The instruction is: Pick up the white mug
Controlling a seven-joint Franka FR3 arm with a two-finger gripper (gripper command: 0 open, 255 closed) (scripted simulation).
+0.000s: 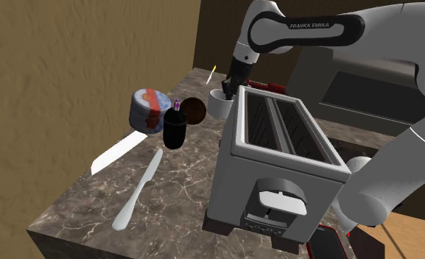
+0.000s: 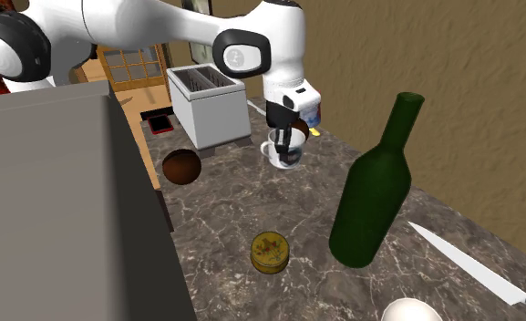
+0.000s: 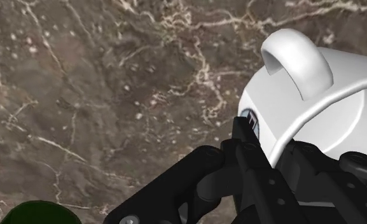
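Counting on the counter (image 2: 242,205): one mug (image 2: 291,160), one toaster (image 2: 206,109), one bottle (image 2: 372,196), one tin (image 2: 270,252). The arm is reaching steeply down, its gripper (image 2: 283,139) pointing down at the mug's rim; can't tell if it's clamping. The mug is standing upright just beside the toaster.
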